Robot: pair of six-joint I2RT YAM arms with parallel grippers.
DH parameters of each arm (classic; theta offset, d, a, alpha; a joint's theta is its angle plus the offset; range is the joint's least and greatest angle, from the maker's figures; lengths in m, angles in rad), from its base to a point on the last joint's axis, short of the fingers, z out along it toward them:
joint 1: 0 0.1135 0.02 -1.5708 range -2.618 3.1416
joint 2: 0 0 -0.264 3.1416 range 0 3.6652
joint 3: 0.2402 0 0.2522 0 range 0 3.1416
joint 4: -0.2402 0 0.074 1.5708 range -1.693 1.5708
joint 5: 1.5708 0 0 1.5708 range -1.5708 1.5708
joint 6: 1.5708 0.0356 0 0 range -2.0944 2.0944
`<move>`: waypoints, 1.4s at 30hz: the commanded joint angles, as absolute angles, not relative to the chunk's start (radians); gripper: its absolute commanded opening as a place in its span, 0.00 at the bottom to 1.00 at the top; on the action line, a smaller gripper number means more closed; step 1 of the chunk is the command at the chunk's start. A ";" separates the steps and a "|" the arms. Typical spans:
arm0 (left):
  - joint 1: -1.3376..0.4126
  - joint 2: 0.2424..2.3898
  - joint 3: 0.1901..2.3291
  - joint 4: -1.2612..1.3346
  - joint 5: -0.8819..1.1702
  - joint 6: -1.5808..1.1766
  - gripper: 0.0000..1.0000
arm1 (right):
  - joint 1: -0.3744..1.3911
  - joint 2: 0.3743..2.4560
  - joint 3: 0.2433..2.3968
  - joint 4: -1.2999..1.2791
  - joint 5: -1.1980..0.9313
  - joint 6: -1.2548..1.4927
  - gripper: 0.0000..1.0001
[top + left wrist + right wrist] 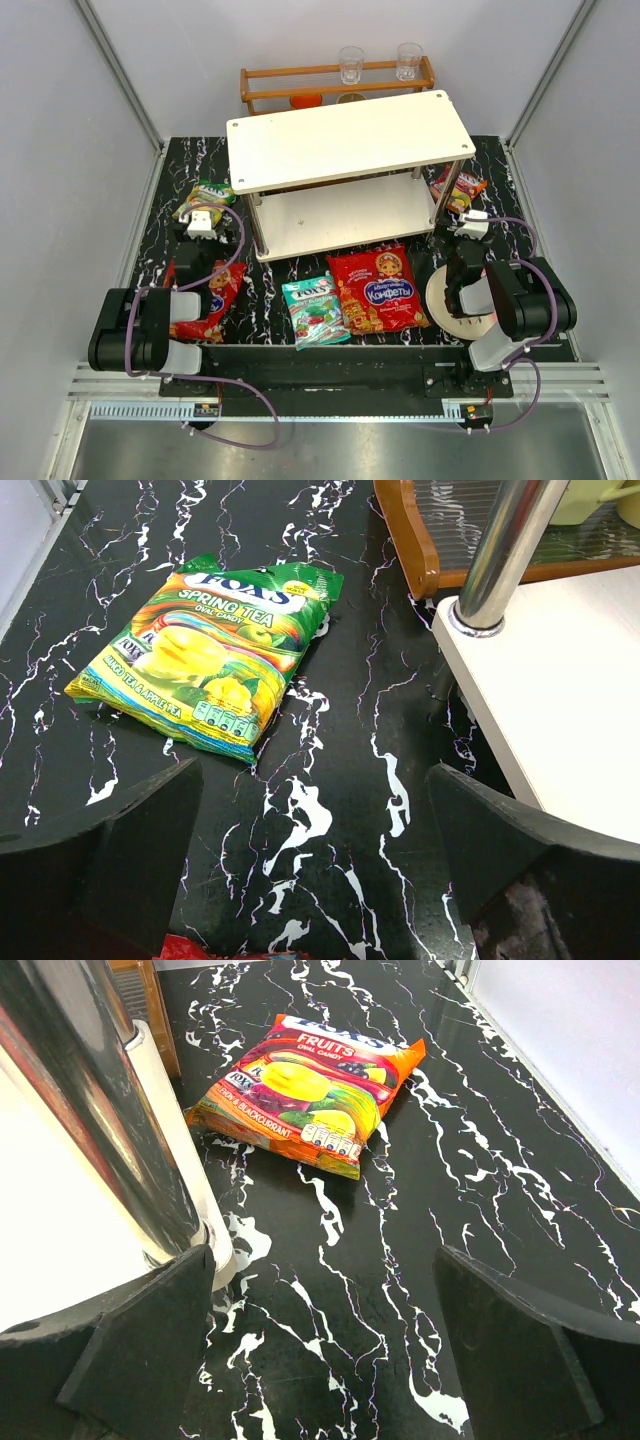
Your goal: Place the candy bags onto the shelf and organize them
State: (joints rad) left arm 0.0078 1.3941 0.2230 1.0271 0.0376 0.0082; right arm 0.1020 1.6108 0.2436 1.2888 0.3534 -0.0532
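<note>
Bases of both arms sit at the near edge of the black marbled table [500,200]. Just beyond them we see the teal bag [316,311] lying flat with its edge meeting the large red bag [377,289], both in front of the shelf [350,140]. To our left, a second large red bag [215,300] lies partly under the left arm, which hides much of it. To our right, a round plate [436,296] sits under the right arm, with only part of its rim showing. Farther out, the left gripper [315,870] hangs low over the table, fingers spread and nothing between them. The green-yellow bag [213,652] lies ahead of it, apart from the fingers, near the shelf's left front post [505,550]. The right gripper [325,1350] is likewise spread wide and holds nothing. Its left finger [140,1340] is just beside a metal post of the shelf, and the red-orange bag [310,1092] lies flat ahead, close to that side of the shelf. All five bags rest on the tabletop. Behind the shelf stands a wooden rack [335,85] carrying two glasses [351,64].
</note>
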 commanded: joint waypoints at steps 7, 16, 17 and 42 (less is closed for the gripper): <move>0.008 1.378 0.250 1.083 0.031 0.015 0.99 | 0.100 1.586 0.258 1.339 0.367 -0.051 1.00; 0.005 1.358 0.245 1.080 0.003 0.009 0.99 | 0.100 1.580 0.241 1.385 0.391 -0.049 1.00; 0.005 1.333 0.244 1.069 0.003 0.009 0.99 | 0.098 1.568 0.223 1.397 0.400 -0.045 1.00; -0.044 0.803 0.418 0.087 0.103 -0.738 0.99 | 0.101 0.641 0.443 -0.077 0.240 0.569 1.00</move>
